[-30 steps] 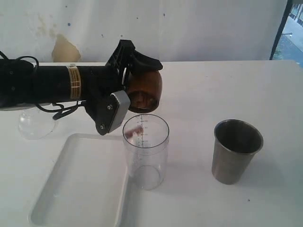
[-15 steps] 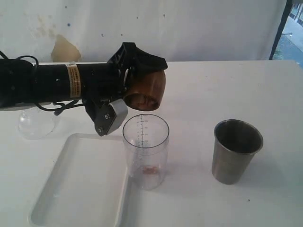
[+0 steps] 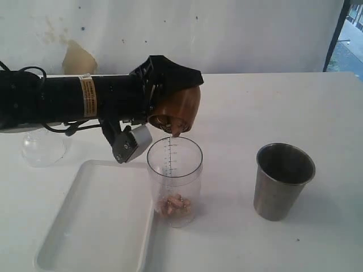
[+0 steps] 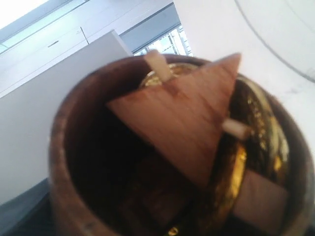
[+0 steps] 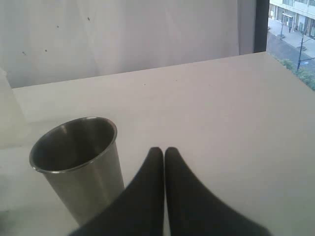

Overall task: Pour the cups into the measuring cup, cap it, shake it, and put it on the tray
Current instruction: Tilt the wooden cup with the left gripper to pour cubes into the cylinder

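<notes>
My left gripper is shut on the brown wooden cup, holding it tipped mouth-down just above the rim of the clear measuring cup. Small tan pieces lie at the measuring cup's bottom. The left wrist view looks into the wooden cup, where a wooden triangle and gold-coloured bits still sit; the fingers do not show there. The steel tumbler stands upright to the right. My right gripper is shut on nothing, just beside the tumbler. The white tray lies left of the measuring cup.
A clear domed lid rests on the white table behind the tray, partly under the left arm. A white wall closes the back, and a window edge shows at the far right.
The left gripper has tipped the wooden cup further over. Pieces have dropped out of it and piled up in the bottom of the measuring cup.
</notes>
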You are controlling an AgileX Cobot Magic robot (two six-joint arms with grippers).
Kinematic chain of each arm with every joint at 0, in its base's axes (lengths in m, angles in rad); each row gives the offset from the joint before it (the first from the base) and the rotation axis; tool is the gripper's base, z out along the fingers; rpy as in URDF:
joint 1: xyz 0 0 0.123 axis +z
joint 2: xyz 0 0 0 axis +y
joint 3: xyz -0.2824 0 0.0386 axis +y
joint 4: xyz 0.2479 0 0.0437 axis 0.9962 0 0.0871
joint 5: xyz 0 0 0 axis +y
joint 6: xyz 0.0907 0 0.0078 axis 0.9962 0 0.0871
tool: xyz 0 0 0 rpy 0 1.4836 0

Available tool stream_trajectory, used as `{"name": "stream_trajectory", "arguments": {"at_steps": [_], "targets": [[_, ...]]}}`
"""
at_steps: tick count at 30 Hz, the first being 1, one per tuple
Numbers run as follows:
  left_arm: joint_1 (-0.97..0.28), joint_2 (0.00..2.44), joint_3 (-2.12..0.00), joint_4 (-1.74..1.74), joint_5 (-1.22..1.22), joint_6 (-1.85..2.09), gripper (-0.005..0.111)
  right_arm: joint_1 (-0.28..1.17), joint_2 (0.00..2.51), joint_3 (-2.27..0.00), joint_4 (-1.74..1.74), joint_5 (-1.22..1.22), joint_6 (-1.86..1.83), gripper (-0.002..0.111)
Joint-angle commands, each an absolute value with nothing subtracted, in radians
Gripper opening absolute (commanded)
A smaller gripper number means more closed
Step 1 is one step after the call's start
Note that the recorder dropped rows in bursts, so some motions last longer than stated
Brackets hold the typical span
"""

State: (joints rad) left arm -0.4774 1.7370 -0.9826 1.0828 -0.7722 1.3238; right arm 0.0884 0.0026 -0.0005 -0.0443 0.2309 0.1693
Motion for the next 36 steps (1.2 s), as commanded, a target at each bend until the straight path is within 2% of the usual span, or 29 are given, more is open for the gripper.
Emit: {"name": "stream_trajectory", "arguments": {"at_steps": [1, 14, 24, 36], "targets": [[-0.481, 1.735, -0.989, 1.054, -0.787, 1.364, 0.000, 0.089, 0.000, 0.000, -0.049, 0.222, 0.161, 0.000], [-0.500, 1.735, -0.989, 0.970, -0.768, 1.623, 0.000, 0.089, 0.000, 0.000, -0.049, 0.222, 0.161, 0.000], [-0.502, 1.735, -0.893, 0.918, -0.873, 1.621, 0.000, 0.089, 0.000, 0.000, -0.049, 0.222, 0.161, 0.000], [-0.502, 1.735, -0.887, 0.845, -0.896, 1.684, 0.000, 0.089, 0.000, 0.000, -0.049, 0.222, 0.161, 0.000]]}}
